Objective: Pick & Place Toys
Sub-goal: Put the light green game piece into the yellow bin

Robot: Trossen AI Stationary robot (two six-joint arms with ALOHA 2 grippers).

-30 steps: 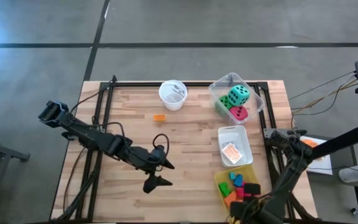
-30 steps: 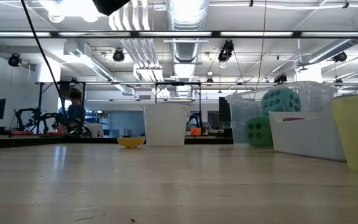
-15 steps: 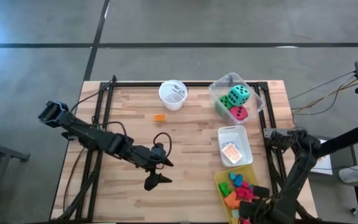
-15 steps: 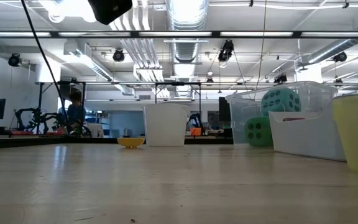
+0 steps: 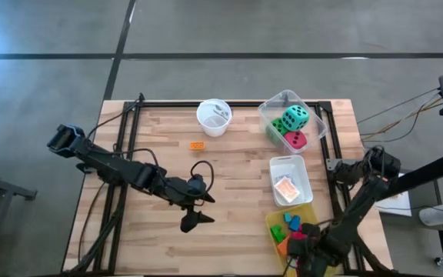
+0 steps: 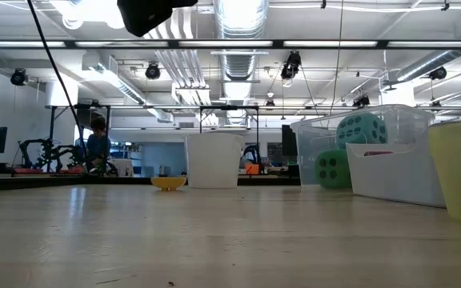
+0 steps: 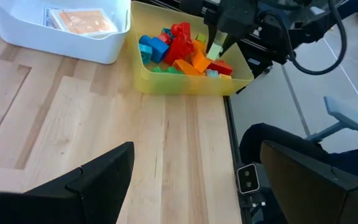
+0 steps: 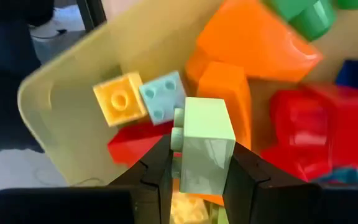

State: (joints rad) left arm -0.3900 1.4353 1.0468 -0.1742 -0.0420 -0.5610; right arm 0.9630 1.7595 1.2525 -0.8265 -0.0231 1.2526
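Wooden bench (image 5: 237, 165) | right tool (image 8: 194, 171) pinches a pale green block (image 8: 207, 146) over the yellow bin (image 5: 271, 225) at the near right corner | block: light, hard, smooth; hold its flat sides | left tool (image 5: 194, 209) spread wide, holding nothing, mid-bench

text: none readable | labels: none | card pack (image 5: 285, 188) in white bin (image 5: 302, 168): print was too small to read
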